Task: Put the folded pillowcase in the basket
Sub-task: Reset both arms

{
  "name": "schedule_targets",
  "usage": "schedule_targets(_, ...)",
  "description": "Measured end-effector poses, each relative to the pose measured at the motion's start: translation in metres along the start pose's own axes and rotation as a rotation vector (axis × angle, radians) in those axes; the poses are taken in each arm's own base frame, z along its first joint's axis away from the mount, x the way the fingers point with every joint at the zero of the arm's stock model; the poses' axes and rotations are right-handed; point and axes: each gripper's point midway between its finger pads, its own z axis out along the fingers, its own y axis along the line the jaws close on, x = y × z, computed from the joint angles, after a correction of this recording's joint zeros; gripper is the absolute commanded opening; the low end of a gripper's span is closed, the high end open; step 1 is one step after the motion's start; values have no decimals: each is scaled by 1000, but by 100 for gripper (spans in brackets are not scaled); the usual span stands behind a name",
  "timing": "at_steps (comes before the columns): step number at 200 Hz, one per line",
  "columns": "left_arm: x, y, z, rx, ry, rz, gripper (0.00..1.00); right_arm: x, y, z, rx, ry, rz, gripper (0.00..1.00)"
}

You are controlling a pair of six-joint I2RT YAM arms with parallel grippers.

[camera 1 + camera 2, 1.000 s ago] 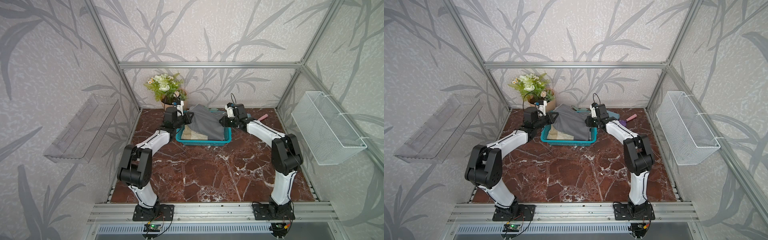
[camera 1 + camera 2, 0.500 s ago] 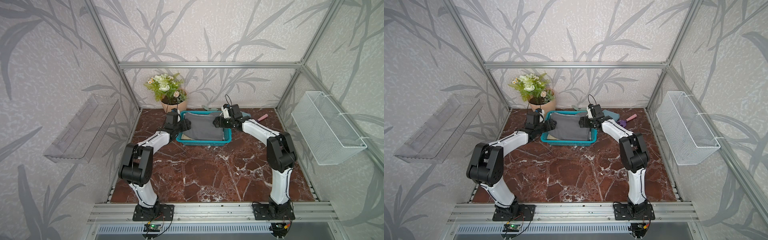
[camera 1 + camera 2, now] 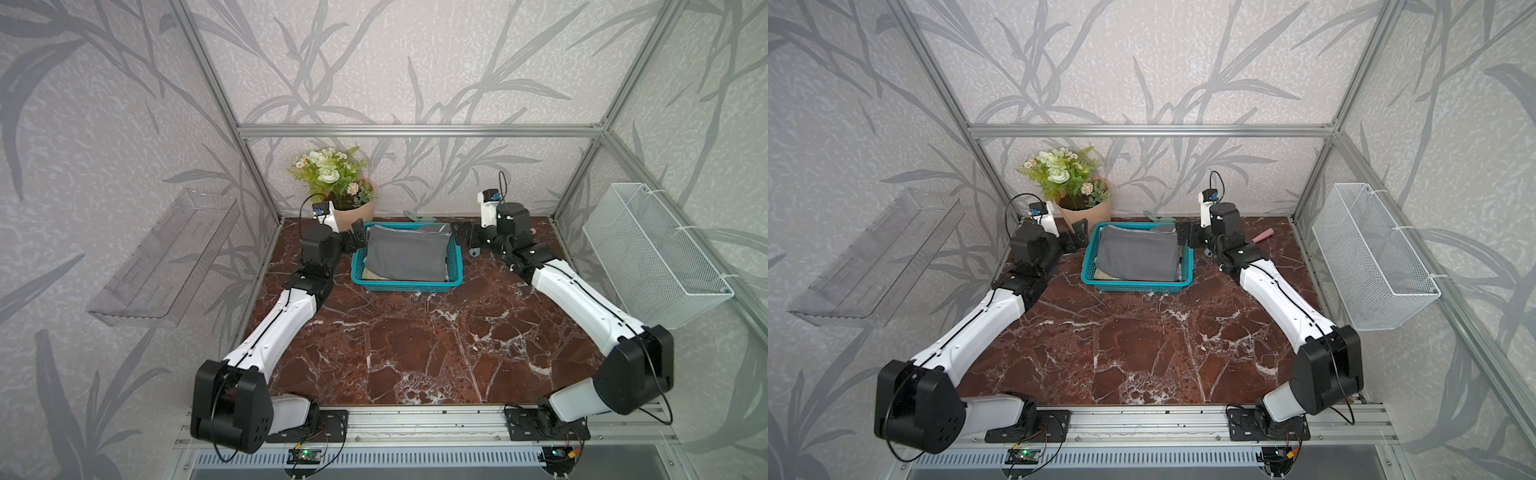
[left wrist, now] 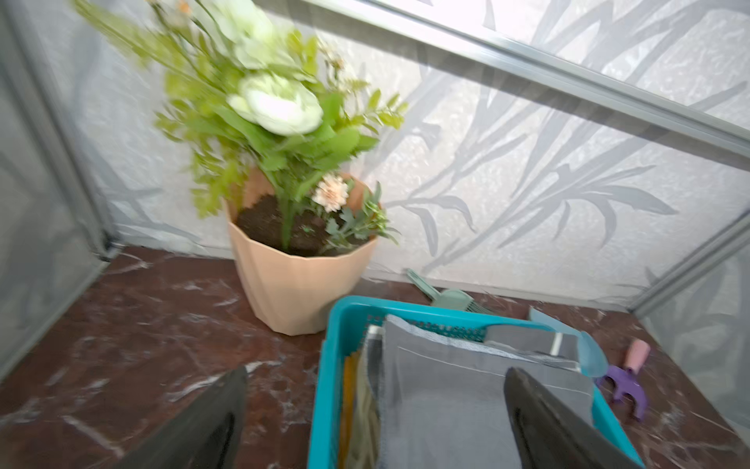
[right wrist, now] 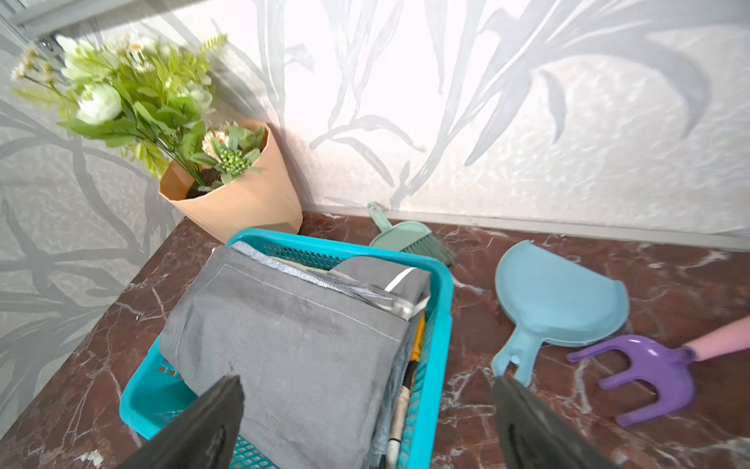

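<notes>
A: Where does the basket sit?
B: At the back middle of the surface, with the folded pillowcase lying in it on top of other cloths.
A: And around it?
B: The flower pot stands just beside its back left corner. The brush lies behind it by the wall. The dustpan and, beyond it, the hand rake lie to its right.
</notes>
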Motion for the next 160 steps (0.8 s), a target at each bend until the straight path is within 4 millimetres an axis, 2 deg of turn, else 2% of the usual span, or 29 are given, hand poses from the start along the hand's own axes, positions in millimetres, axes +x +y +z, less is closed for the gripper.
schedule_targets(10, 12, 20, -9, -85, -18, 45, 100, 9, -21, -6, 41, 4, 25, 99)
schedule_targets(20, 33, 41, -17, -162, -12, 90, 100, 28, -52, -9, 101, 30, 64, 99)
schedule_targets(39, 89, 77, -29, -278, 56, 171, 100, 83, -108, -11, 229, 138, 143, 99)
schedule_targets(49, 112, 92, -35, -315, 91, 200, 100, 110, -130, -13, 290, 195, 173, 99)
schedule_targets(59, 128, 104, -39, -347, 113, 218, 100, 130, -146, -17, 349, 246, 191, 99)
schedule_targets(77, 136, 117, -35, -380, 121, 227, 100, 146, -167, -21, 449, 275, 193, 99)
schedule_targets(113, 145, 129, -23, -393, 84, 214, 100, 171, -202, -33, 608, 226, 106, 99)
schedule_targets(140, 163, 134, -25, -369, 82, 202, 100, 202, -216, -41, 649, 155, 10, 99)
schedule_targets(160, 165, 138, -27, -355, 51, 186, 100, 210, -221, -41, 656, 110, -29, 99)
